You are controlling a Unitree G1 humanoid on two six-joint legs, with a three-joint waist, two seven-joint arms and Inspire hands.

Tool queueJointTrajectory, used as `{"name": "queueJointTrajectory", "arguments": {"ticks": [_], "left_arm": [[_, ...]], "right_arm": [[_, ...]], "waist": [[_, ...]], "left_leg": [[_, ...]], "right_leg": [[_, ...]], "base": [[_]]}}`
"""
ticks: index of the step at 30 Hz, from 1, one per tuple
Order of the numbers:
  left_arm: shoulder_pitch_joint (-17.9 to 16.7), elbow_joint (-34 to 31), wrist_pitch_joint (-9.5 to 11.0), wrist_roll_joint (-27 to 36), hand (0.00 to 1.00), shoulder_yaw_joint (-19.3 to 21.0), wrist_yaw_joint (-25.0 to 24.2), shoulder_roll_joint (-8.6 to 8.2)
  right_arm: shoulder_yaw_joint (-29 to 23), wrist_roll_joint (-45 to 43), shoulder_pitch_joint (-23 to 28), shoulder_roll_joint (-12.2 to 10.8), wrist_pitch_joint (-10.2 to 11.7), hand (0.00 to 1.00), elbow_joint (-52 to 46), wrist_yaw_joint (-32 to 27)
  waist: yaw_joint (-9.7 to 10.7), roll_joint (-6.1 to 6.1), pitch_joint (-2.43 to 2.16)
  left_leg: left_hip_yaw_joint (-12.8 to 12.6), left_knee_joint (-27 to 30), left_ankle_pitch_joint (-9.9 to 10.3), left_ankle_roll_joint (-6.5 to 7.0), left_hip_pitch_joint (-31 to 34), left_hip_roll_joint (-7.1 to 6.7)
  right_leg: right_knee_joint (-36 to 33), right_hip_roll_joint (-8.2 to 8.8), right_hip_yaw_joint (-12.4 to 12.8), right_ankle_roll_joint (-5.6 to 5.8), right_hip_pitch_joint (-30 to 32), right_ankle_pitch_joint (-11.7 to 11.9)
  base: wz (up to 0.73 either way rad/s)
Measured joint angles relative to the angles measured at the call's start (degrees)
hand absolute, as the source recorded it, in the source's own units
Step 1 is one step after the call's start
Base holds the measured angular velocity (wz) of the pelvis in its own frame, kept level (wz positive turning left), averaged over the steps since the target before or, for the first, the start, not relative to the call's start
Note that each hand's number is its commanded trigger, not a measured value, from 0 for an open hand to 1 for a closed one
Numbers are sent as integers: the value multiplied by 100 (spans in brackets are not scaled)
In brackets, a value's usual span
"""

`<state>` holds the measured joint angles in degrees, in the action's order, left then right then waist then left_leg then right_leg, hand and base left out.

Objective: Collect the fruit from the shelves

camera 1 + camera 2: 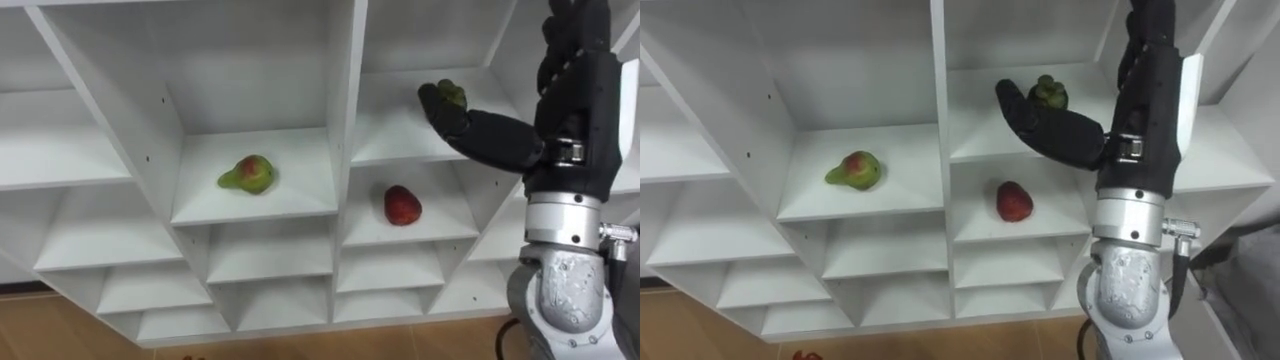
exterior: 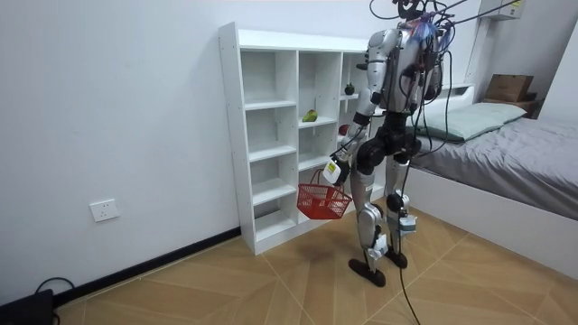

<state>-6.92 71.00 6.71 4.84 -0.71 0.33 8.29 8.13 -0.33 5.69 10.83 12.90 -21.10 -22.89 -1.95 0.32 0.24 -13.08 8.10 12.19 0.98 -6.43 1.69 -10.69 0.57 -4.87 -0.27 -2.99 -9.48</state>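
Note:
A small dark green fruit (image 1: 1048, 92) lies on an upper right shelf of the white closet (image 1: 345, 120). My right hand (image 1: 1055, 128) reaches into that compartment, its thumb lying along the fruit's front and left side. A green and red pear (image 1: 249, 174) rests in the middle compartment. One shelf lower, to the right, lies a red fruit (image 1: 402, 205). In the room view my left hand (image 2: 335, 171) hangs low by my thigh and holds a red basket (image 2: 323, 201) by its handle.
I stand close in front of the closet (image 2: 271, 135) on a wooden floor. A bed (image 2: 515, 153) stands behind me at the room view's right. The closet's other compartments hold nothing.

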Motion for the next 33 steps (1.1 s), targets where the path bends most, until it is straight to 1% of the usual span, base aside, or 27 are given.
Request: {"name": "queueJointTrajectory", "arguments": {"ticks": [5,6,7,10,19,21,22,23,26,27,28,30,32,33], "left_arm": [[60,131,9,9,100,-42,36,6],[62,134,9,9,100,-76,40,11],[63,135,9,9,100,-122,40,12],[67,136,8,8,100,-201,40,15],[72,131,15,0,100,-236,119,16],[67,110,6,-3,100,-244,170,28],[68,89,0,0,100,-253,187,43],[72,83,-1,3,100,-278,200,58],[77,67,-5,4,100,-279,203,66],[78,67,-7,4,100,-273,205,66],[78,67,-9,4,100,-266,206,66],[80,34,-14,4,100,-250,209,66],[81,-56,-14,2,100,-248,200,44],[81,-66,-14,2,100,-247,191,35]], "right_arm": [[130,-16,0,-10,45,0,1,-18],[133,-16,0,-10,55,0,0,-18],[134,-15,0,-10,83,0,-2,-13],[182,-15,10,-14,122,0,-13,-13],[193,244,21,-6,158,0,9,77],[197,386,22,-6,223,0,87,142],[197,479,21,-6,290,0,159,196],[198,577,21,-5,335,0,228,255],[187,670,19,-3,391,0,340,315],[186,673,18,-3,477,0,461,325],[171,688,18,0,508,0,579,369],[175,818,16,25,349,0,865,497],[284,995,24,19,-39,0,1240,680],[307,1006,24,19,-110,0,1278,713]], "waist": [[2,2,-1],[2,1,-4],[3,-1,-16],[18,-20,-22],[12,-22,-24],[15,-24,-25],[16,-17,-26],[23,-18,-33],[28,-17,-35],[30,-10,-32],[36,-13,-33],[31,-32,-29],[-29,-56,-22],[-49,-57,-23]], "left_leg": [[-30,-34,-2,-3,8,2],[-32,-35,-2,-3,19,2],[-40,-31,-3,-3,62,3],[-43,-24,-7,-4,84,-2],[-48,-23,-7,-4,84,9],[-42,-27,-7,-5,88,16],[-42,-24,-7,-6,93,21],[-41,-25,-8,-7,93,23],[-34,-19,-10,-10,88,25],[-21,-11,-10,-10,84,25],[-4,3,-10,-10,77,25],[42,24,-9,-10,74,24],[81,52,-9,-10,100,21],[95,55,-9,-10,108,18]], "right_leg": [[-4,-2,6,0,28,0],[-8,-1,6,0,43,0],[-21,2,5,-1,94,1],[-20,4,-14,-3,112,4],[-11,14,-39,-4,108,11],[-12,14,-48,-8,97,14],[-11,31,-61,-12,94,17],[-11,37,-89,-14,89,18],[-10,41,-117,-17,72,20],[-6,40,-130,-17,58,21],[1,38,-145,-17,39,22],[8,40,-178,-16,9,24],[8,41,-218,-17,10,25],[8,41,-233,-17,11,25]], "base": [[-1],[-4],[-3],[0],[0],[0],[0],[0],[0],[5],[9],[11],[10],[9]]}}
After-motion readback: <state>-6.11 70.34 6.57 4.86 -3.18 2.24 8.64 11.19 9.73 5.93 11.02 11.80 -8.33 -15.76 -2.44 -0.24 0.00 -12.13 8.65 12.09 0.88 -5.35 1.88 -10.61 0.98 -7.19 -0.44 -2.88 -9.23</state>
